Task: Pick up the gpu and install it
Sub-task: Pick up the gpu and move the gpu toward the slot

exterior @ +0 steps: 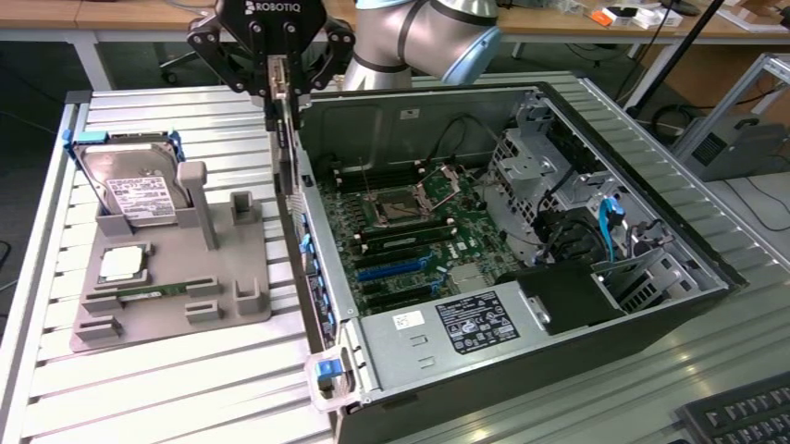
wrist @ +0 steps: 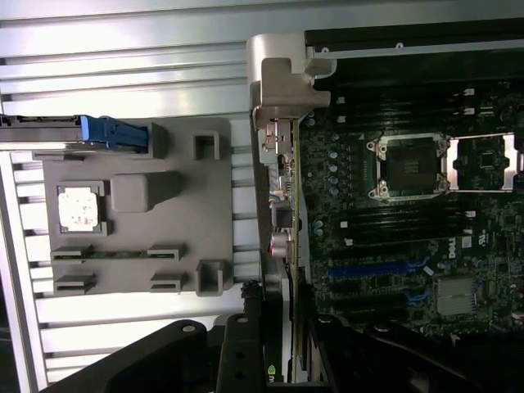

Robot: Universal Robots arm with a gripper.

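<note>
Nearest, at the front corner of the ribbed silver metal table (exterior: 161, 388), lies a black keyboard (exterior: 741, 416). Past it stands the big open black computer case (exterior: 556, 379), with a silver power box with a white label (exterior: 463, 324) at its front end. Deeper in the case lies the flat green main board (exterior: 420, 231) with its long blue slots (exterior: 395, 268).

Beside the case, toward the exterior view's left edge of the table, sits a grey plastic tray (exterior: 240, 259). It holds 1 silver hard drive with a white label (exterior: 139, 190) and 1 small square silver chip (exterior: 121, 264).

Farthest back, the black gripper (exterior: 277, 74) hangs high up. Its 2 fingers are clamped on the gpu (exterior: 288, 157), a thin flat green card with a silver metal end.

The card hangs straight down from the gripper, long side level, along the case wall next to the tray. The blue slots lie lower, toward the exterior view's right.

The exterior view tells how high the card is, well above the board. The wrist view looks down the card's thin edge (wrist: 282, 205) from the gripper (wrist: 282, 344). There the card sits over the wall line and the blue slots (wrist: 377, 268) lie off to 1 side. I cannot tell if the card is inside the wall yet.
</note>
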